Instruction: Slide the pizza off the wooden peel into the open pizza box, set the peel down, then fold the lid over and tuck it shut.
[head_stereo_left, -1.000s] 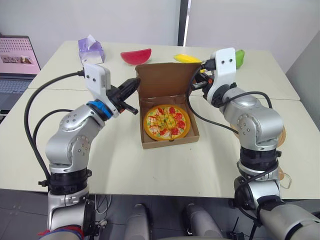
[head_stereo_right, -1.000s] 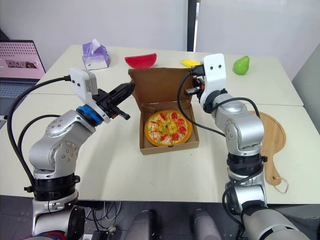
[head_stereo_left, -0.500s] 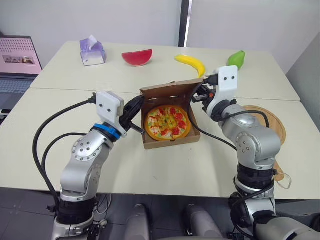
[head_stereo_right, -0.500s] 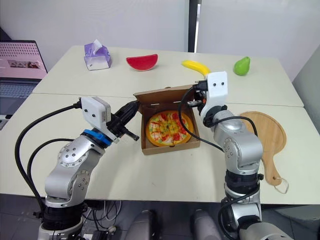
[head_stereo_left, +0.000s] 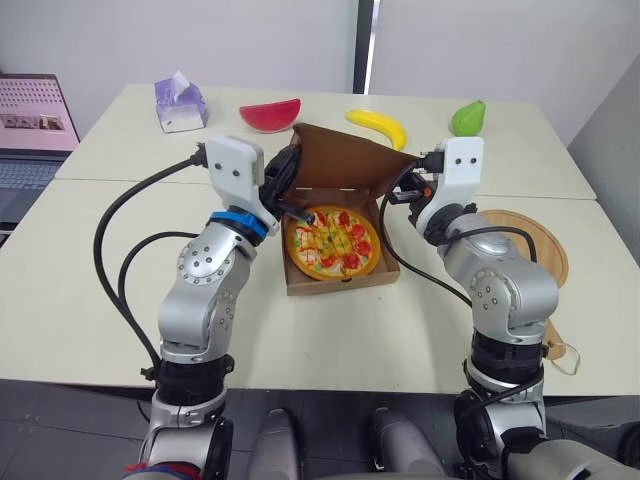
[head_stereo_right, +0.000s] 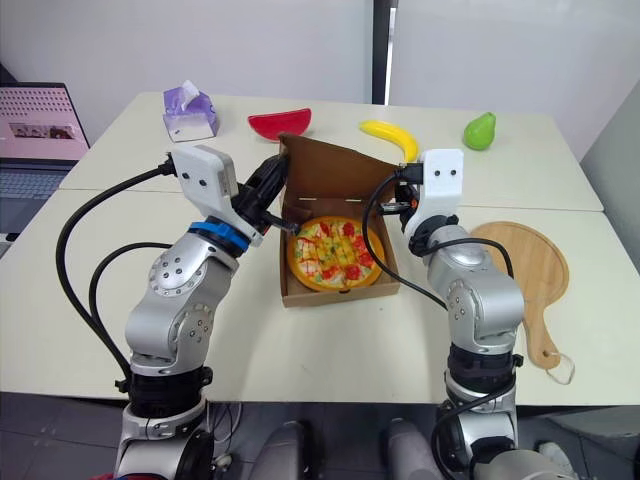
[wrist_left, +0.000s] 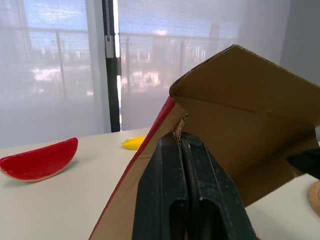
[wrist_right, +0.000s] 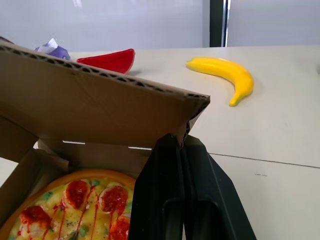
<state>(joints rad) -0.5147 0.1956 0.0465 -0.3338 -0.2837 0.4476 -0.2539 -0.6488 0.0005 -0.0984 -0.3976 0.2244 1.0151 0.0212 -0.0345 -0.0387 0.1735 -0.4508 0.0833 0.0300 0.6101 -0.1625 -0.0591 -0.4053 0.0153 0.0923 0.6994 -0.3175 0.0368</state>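
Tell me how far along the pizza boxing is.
Done: the pizza lies in the box, and the peel rests on the table at the robot's right. In hand: the left tool and right tool, both shut, sit at the sides of the lid, which slants half over the pizza. Left: lower it fully and tuck it shut.

The pizza (head_stereo_left: 332, 240) is contained in the pizza box (head_stereo_left: 340, 281) at the middle of the desk (head_stereo_left: 80, 260), with the lid (head_stereo_left: 345, 160) tilted over it. The left end effector (head_stereo_left: 283, 174) and right end effector (wrist_right: 178, 141) are placed at the lid's left and right edges. The peel (head_stereo_left: 535, 250) is laid to the right. A tissue box (head_stereo_left: 180, 103), melon slice (head_stereo_left: 269, 114), banana (head_stereo_left: 376, 127) and pear (head_stereo_left: 466, 117) are ranged behind.
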